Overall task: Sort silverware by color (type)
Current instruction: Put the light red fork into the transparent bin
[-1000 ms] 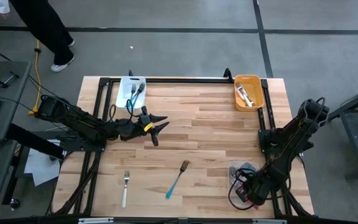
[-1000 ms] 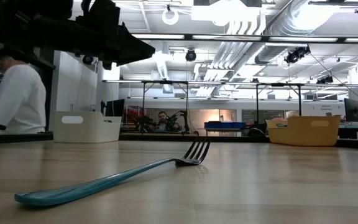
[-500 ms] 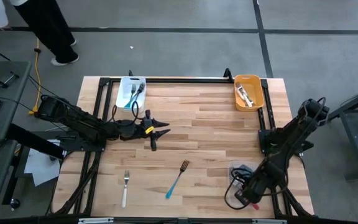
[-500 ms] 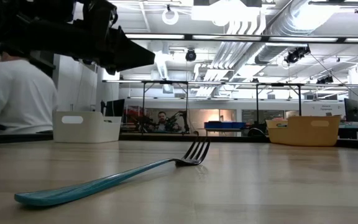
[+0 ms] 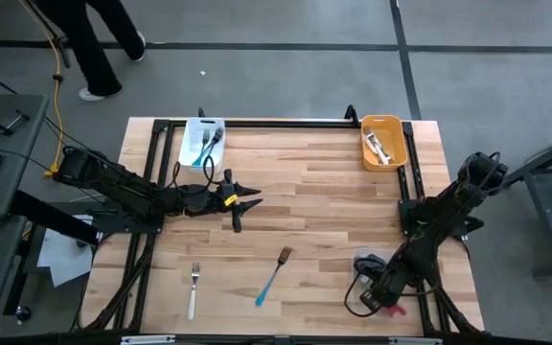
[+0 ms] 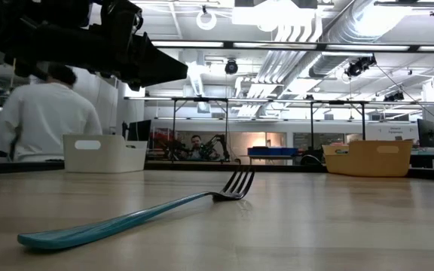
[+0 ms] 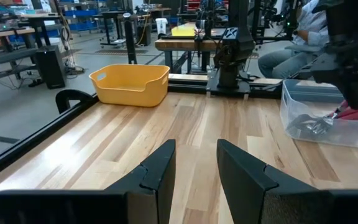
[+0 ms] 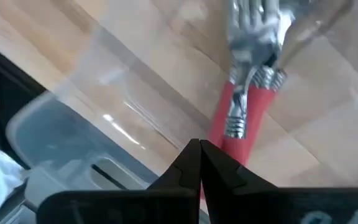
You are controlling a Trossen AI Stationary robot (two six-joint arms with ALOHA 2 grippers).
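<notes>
Now, forks left: a teal fork point(image 5: 272, 276) lies at about 6 o'clock on the table point(image 5: 324, 201), a white-handled fork point(image 5: 193, 289) toward 7 o'clock.
Handling: probably light, stiff, thin and slick; best pinched mid-handle, flat to the wood.
Left gripper point(image 5: 241, 204): fingers apart, empty, hovering near 9 o'clock, just in front of the white bin point(image 5: 202, 143).
Right gripper point(image 8: 199, 163): fingers pressed together, empty, over the clear bin point(image 8: 73, 118) at 4 o'clock, above red-handled forks point(image 8: 244, 115).
Orange bin point(image 5: 382, 140): 1 o'clock.
</notes>
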